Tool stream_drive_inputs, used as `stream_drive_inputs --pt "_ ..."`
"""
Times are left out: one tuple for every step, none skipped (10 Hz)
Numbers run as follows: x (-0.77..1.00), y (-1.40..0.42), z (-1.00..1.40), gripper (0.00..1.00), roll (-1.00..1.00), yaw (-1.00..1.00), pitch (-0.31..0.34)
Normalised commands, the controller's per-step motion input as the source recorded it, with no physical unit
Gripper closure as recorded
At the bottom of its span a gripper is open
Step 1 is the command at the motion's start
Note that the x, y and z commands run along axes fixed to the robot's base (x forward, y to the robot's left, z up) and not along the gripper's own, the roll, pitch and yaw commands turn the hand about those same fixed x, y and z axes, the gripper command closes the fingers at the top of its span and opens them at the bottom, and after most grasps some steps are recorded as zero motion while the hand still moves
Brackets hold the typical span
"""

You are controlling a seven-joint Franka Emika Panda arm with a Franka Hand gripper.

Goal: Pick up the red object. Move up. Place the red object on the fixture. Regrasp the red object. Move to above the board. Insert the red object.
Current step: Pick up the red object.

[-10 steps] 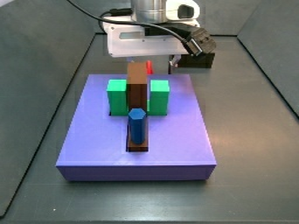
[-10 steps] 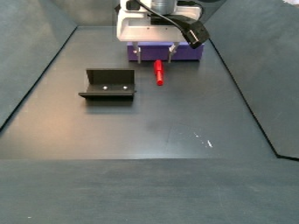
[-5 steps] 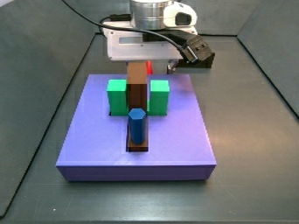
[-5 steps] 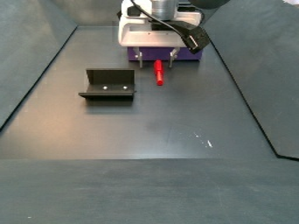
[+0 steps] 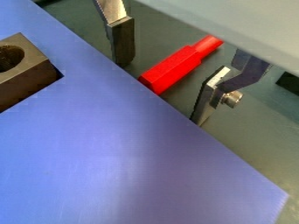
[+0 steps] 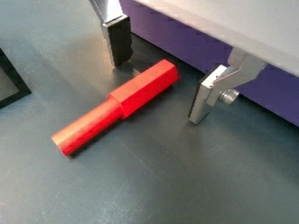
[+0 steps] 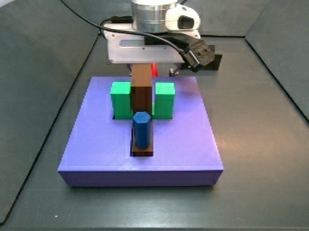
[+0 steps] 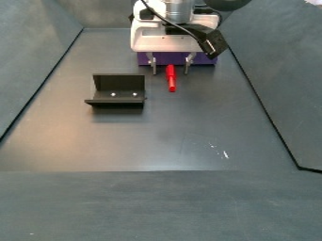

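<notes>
The board (image 7: 145,135), a wide lavender slab, lies flat on the dark surface (image 8: 189,141). It carries two green blocks (image 7: 121,100), a long brown bar (image 7: 144,90) running between them, and a blue peg (image 7: 141,131) standing on the near end of the bar. In a side view the fixture (image 8: 116,92) sits well apart from the board, out on the open surface.

The gripper (image 8: 169,66) hangs at the board's edge, on the side facing the fixture. The red object (image 6: 117,105) lies flat on the surface just beside that edge. Its long axis runs away from the board, roughly crosswise to the line joining the two fingers.

In both wrist views the fingers (image 6: 115,42) are spread wide, one plate on each side of the thick end of the red object, nothing held. There is clear daylight between each pad and the red flank. In a wrist view the fingertips look close to the surface, near the height of the peg's body.

Judgement: pick-up step, grasp not yet made. The thick end already lies between the fingers, so the coming move looks like a plain closing squeeze across the peg's width. The narrower tail (image 6: 82,131) points outward, away from the gripper (image 6: 158,74), and would be left sticking out.
</notes>
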Motion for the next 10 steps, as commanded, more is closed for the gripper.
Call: stream_drive_inputs --pt "0.0 0.0 0.0 0.0 0.01 0.0 0.0" --pt "-0.05 0.0 0.0 0.0 0.05 0.0 -0.027" --pt "0.0 0.0 0.0 1.0 0.0 0.0 0.0" --pt "0.0 0.0 0.0 1.0 0.0 0.0 0.0" --pt "0.0 0.0 0.0 1.0 0.0 0.0 0.0" --pt "0.0 0.0 0.0 1.0 0.0 0.0 0.0" --pt "0.0 0.0 0.0 1.0 0.0 0.0 0.0" --pt "0.0 0.0 0.0 1.0 0.0 0.0 0.0" --pt "0.0 0.0 0.0 1.0 0.0 0.0 0.0" --pt "0.0 0.0 0.0 1.0 0.0 0.0 0.0"
